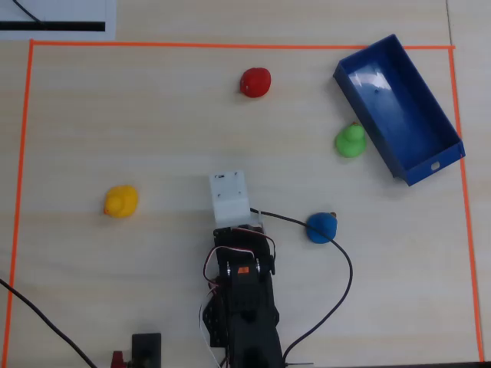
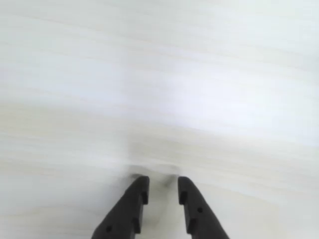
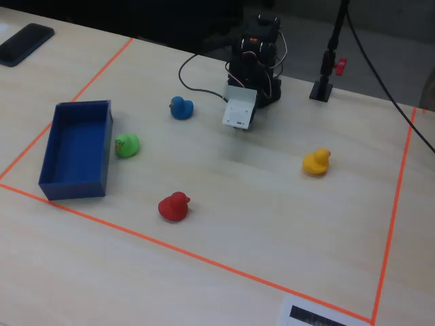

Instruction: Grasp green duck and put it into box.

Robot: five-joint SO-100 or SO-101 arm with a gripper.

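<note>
The green duck [image 1: 350, 141] [image 3: 127, 145] sits on the pale wooden table, touching or nearly touching the long wall of the dark blue box [image 1: 399, 107] [image 3: 78, 146], which is empty. My gripper [image 2: 162, 184] hangs low over bare table near the arm's base, far from the duck. The wrist view shows its two black fingers with a narrow gap and nothing between them. In the overhead and fixed views the white camera mount [image 1: 230, 195] [image 3: 240, 112] hides the fingers.
A blue duck [image 1: 322, 227] [image 3: 181, 107] lies close to the arm, beside its black cable [image 1: 345, 268]. A red duck [image 1: 255, 82] [image 3: 174, 206] and a yellow duck [image 1: 120, 201] [image 3: 317, 161] stand farther off. Orange tape [image 1: 230, 45] frames the work area.
</note>
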